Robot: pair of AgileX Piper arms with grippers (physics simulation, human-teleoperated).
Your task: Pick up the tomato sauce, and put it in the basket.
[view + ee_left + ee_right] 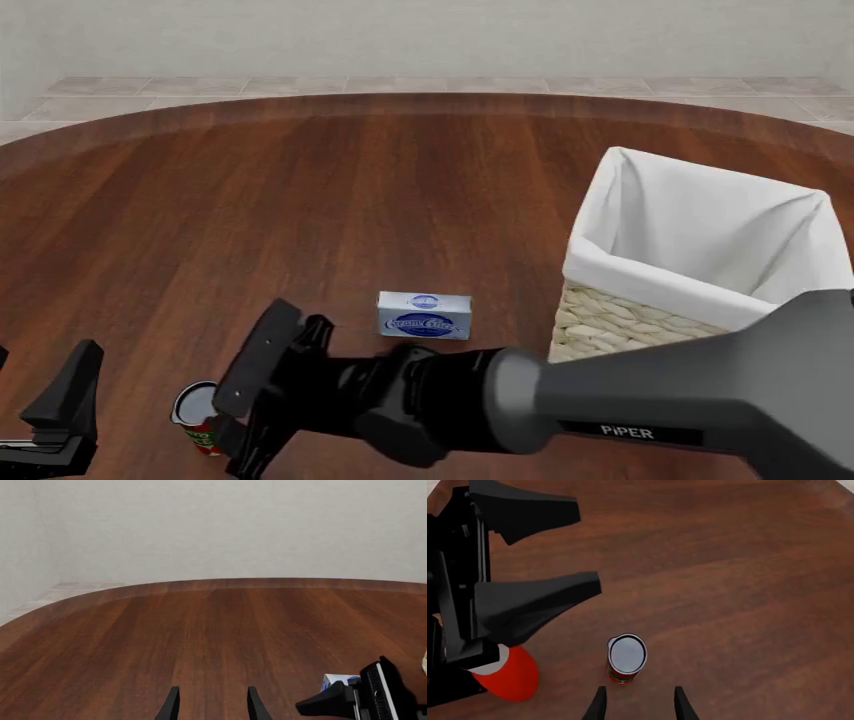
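The tomato sauce [626, 658] is a small can with a red label and a silvery top, standing upright on the wooden table near its front left [199, 416]. My right gripper [639, 704] is open just short of the can, which lies ahead of the gap between its fingertips. In the front view the right gripper [235, 420] sits right beside the can. My left gripper [212, 705] is open and holds nothing; it hangs left of the can [40, 400]. The basket [627, 320], wicker with a white lining, stands at the right.
A blue-and-white box [424, 315] lies between the can and the basket, also showing as the box [335, 681] in the left wrist view. The right arm [641, 400] spans the table's front. The right gripper's black fingers [534, 600] stand close beside the can.
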